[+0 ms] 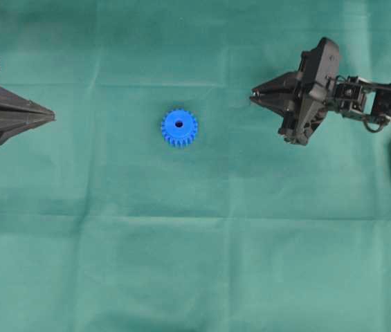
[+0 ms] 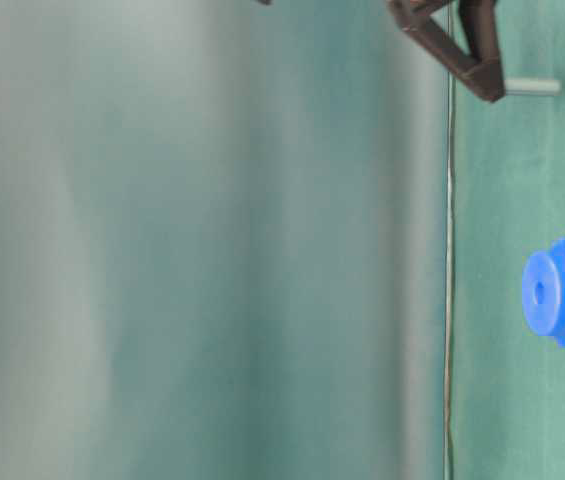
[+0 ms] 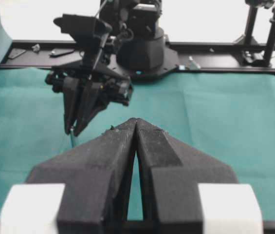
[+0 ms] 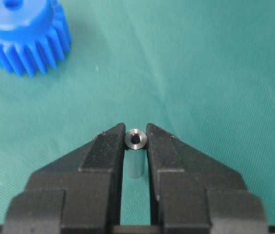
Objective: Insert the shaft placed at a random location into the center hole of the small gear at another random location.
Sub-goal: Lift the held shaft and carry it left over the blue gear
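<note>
The right gripper [image 4: 136,141] holds the shaft [image 4: 136,155] between its fingertips, well apart from the small gear [image 1: 179,127] on the green cloth [image 1: 195,263]. The left gripper [image 1: 48,115] is closed, far from the gear.

Closed left gripper [image 3: 136,127] faces right gripper [image 3: 74,130] pinching the shaft [image 3: 73,139].

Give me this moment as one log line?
right gripper: shut on shaft | left gripper: shut, idle | small gear: center hole empty

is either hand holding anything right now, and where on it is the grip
The right hand holds the shaft, pinched near its upper end. The left hand is shut and holds nothing.
</note>
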